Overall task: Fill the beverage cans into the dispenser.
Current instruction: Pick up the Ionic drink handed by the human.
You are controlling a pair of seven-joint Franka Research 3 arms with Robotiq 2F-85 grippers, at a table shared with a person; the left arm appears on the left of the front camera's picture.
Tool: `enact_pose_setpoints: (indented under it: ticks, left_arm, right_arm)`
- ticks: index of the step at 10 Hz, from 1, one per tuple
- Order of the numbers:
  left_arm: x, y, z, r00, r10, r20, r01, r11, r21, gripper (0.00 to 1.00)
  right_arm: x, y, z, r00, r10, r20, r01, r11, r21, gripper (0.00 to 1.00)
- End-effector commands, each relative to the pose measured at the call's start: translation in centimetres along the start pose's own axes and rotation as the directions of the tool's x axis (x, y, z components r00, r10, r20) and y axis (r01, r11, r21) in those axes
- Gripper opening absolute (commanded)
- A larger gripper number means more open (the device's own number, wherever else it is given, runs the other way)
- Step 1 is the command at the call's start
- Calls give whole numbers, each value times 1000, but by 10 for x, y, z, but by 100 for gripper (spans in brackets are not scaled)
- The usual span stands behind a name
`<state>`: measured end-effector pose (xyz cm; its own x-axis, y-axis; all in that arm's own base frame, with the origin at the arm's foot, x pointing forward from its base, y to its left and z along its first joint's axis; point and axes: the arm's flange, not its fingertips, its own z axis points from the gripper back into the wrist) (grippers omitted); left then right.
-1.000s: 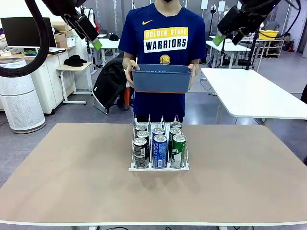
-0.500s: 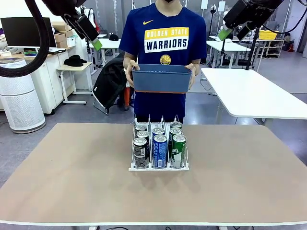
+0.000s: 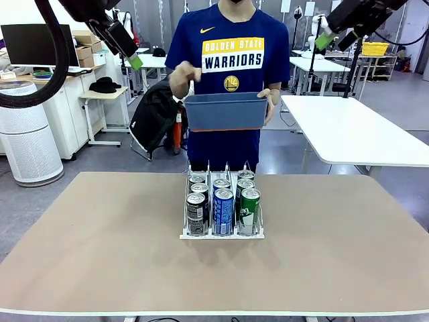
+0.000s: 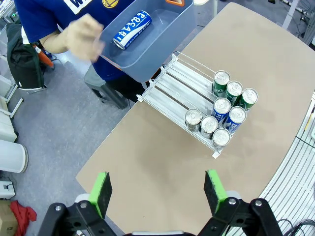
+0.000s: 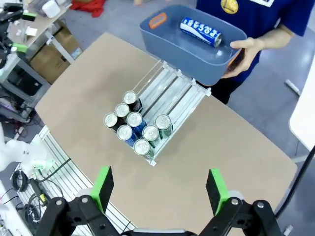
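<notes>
The clear dispenser (image 3: 221,231) stands mid-table with several beverage cans upright at its front: black ones (image 3: 196,213) in the left lane, blue (image 3: 223,211) in the middle, green (image 3: 250,209) on the right. The rear of the lanes (image 4: 170,86) is bare. One more blue can (image 4: 132,29) lies inside a blue-grey bin (image 3: 226,111) that the person holds above the table's far edge. My left gripper (image 4: 157,184) hangs open high over the left side, also seen from the front (image 3: 134,60). My right gripper (image 5: 160,179) is open, high at the right (image 3: 326,39).
The person's one hand (image 3: 179,77) is raised off the bin, while the other hand (image 3: 271,97) keeps hold of its side. Wide bare tabletop (image 3: 94,235) lies on both sides of the dispenser. A white table (image 3: 355,131) stands behind at the right.
My right gripper has risen and drifted to the right. The person's hand at picture left has let go of the bin and lifted. My left arm has stayed put.
</notes>
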<state>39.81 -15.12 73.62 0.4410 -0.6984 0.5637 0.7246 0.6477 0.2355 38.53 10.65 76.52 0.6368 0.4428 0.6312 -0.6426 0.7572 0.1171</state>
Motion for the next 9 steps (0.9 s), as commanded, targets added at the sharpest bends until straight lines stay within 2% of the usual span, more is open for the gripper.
enact_pose_setpoints:
  ticks: [1,4,8,9]
  left_arm:
    - [-2,0,-1,1000,0,-2,0,1000,-2,100]
    - [-2,0,-1,1000,0,-2,0,1000,-2,100]
    - [-2,0,-1,1000,0,-2,0,1000,-2,100]
    - [-2,0,-1,1000,0,-2,0,1000,-2,100]
  right_arm:
    - [-5,-15,16,999,46,25,-49,994,94,100]
    - [-2,-31,27,997,59,41,-63,994,86,100]
    - [9,-34,27,998,54,42,-57,995,78,100]
    - [0,-30,30,998,50,48,-52,997,51,100]
